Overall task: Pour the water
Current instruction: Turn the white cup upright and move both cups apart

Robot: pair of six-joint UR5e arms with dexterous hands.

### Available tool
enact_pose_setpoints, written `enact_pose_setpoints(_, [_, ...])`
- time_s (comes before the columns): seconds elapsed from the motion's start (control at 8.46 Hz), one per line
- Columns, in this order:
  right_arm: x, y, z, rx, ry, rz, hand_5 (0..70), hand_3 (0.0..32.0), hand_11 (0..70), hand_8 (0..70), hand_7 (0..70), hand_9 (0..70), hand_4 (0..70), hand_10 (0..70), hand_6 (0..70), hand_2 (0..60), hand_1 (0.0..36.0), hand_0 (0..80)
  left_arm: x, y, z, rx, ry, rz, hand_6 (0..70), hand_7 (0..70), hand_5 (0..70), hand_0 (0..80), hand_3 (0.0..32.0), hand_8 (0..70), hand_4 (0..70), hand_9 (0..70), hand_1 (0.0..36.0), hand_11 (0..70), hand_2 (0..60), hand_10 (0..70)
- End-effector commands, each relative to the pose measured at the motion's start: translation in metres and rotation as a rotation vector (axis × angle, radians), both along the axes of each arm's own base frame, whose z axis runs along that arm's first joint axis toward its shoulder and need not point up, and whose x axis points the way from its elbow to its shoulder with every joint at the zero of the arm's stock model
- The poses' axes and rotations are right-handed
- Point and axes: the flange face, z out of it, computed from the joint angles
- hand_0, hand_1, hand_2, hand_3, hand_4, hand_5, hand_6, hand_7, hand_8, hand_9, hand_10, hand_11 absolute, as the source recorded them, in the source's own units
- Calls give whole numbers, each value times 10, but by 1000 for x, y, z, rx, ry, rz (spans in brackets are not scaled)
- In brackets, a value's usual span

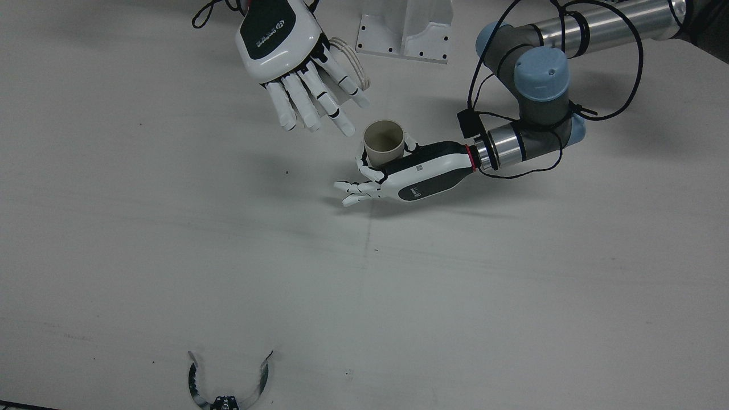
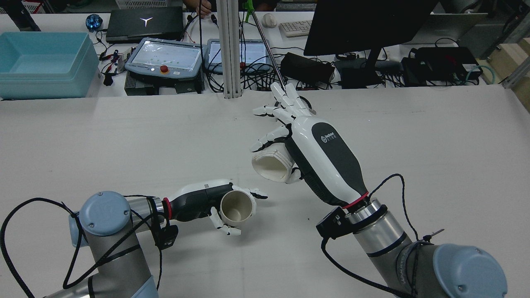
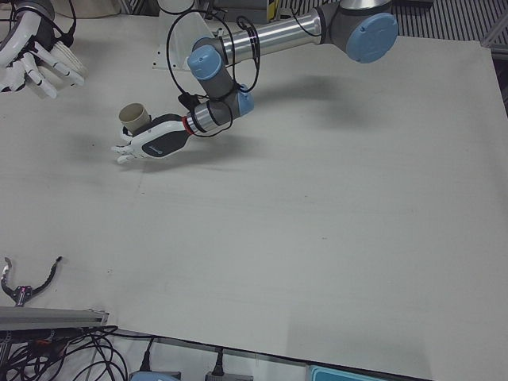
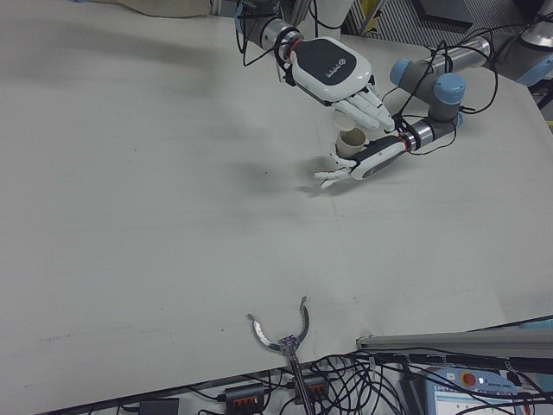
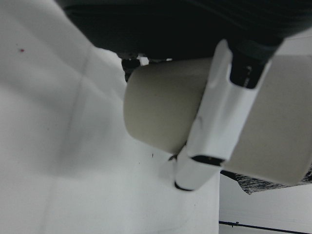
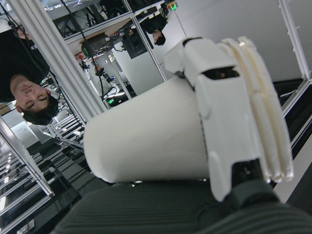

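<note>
The left hand holds a beige cup low over the table, near its middle. The thumb and one finger wrap the cup's wall while the other fingers stick out straight past it, touching nothing. In the front view the cup stands upright with its mouth open to the camera, and nothing can be made out inside. The right hand is raised higher and just beside the left one, holding a white ribbed cup tipped well over on its side. Its thumb and one curled finger pinch this cup against the palm; the remaining fingers are spread and extended, free of the cup. The two cups are close together but not touching.
</note>
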Motion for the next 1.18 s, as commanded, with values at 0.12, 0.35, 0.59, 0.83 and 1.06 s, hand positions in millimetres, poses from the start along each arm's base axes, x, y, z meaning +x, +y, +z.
enact_pose_setpoints(0.12, [81,-43,95,-240,-532,71,90,0,0,81,177,36,700,0,270,488,326,747,-114,-76,48,-73,-5,-134,108,135,700,800,0,54,700,18,360,154,296,80])
enact_pose_setpoints(0.35, [97,-71,158,-269,-719,29,96,0,0,81,193,32,700,0,288,521,346,797,-196,-111,89,-89,-55,-196,104,131,700,800,0,53,700,17,360,154,418,80])
enact_pose_setpoints(0.59, [111,-66,226,-334,-741,62,102,0,0,89,238,38,700,0,327,505,348,800,-304,-129,130,-111,-81,-310,105,134,700,800,0,54,700,15,360,151,407,78])
enact_pose_setpoints(0.83, [116,-63,285,-379,-794,90,106,0,0,102,253,55,700,0,345,536,350,797,-343,-114,158,-128,-100,-334,109,141,700,800,0,56,700,17,360,153,475,80])
enact_pose_setpoints(1.06, [106,-57,290,-394,-784,70,123,0,0,122,346,72,700,0,430,564,360,800,-366,-110,164,-163,-128,-350,107,140,700,800,0,56,700,17,360,152,468,79])
